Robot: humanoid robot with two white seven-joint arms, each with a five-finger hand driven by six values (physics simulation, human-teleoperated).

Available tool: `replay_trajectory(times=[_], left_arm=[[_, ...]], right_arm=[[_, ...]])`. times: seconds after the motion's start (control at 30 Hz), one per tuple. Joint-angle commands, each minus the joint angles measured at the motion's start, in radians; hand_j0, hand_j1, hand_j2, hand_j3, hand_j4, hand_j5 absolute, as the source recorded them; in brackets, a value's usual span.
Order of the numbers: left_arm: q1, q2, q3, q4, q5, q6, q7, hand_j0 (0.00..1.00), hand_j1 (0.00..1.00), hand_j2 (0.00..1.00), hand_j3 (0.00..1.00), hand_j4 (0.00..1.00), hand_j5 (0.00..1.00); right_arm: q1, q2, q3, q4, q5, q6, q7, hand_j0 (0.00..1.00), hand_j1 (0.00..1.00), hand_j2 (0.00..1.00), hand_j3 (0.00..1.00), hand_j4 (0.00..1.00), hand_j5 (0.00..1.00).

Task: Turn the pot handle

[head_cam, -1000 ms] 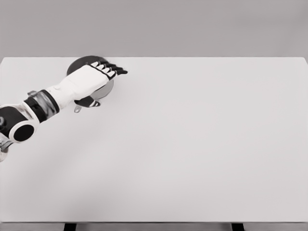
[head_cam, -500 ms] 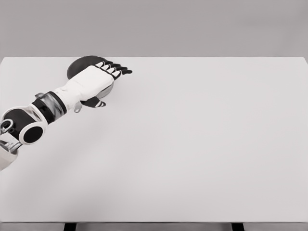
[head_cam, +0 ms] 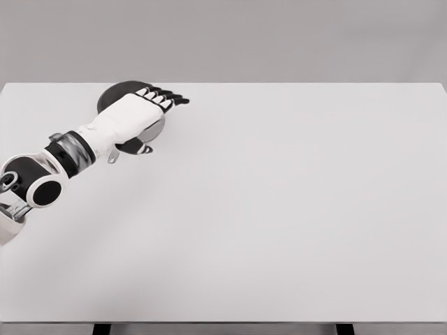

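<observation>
Your left hand (head_cam: 133, 115) lies flat over the pot (head_cam: 115, 94), fingers (head_cam: 167, 99) straight and holding nothing.
The fingers point right, side by side, past the pot's right rim, with the thumb tucked below the palm. Beneath it, the dark pot sits at the far left of the white bench (head_cam: 279, 209), its small handle (head_cam: 112, 158) poking out toward you beside the wrist.

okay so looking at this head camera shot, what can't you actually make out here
- Pot: head view; the left robot hand covers most of it, so only a dark part at upper left and a grey part at lower right show.
- Pot handle: head view; only a small metal tip shows below the wrist, too small to judge its direction.
- Contact: the hand lies over the pot, fingers extended; whether it touches is hidden.
- Right arm: outside the picture.
</observation>
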Motion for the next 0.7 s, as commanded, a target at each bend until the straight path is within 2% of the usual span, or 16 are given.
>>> replay_trajectory(times=[0.0, 0.23, 0.67], left_arm=[[0.000, 0.003, 0.001, -0.001, -0.001, 0.025, 0.000, 1.00, 1.00, 1.00, 1.00, 1.00, 1.00], [0.005, 0.001, -0.001, 0.001, -0.010, 0.071, 0.000, 1.00, 1.00, 1.00, 1.00, 1.00, 1.00], [0.009, -0.002, -0.001, 0.016, -0.013, 0.073, -0.002, 1.00, 1.00, 1.00, 1.00, 1.00, 1.00]], right_arm=[[0.000, 0.000, 0.000, 0.000, 0.000, 0.000, 0.000, 1.00, 1.00, 1.00, 1.00, 1.00, 1.00], [0.000, 0.000, 0.000, 0.000, 0.000, 0.000, 0.000, 1.00, 1.00, 1.00, 1.00, 1.00, 1.00], [0.000, 0.000, 0.000, 0.000, 0.000, 0.000, 0.000, 1.00, 1.00, 1.00, 1.00, 1.00, 1.00]])
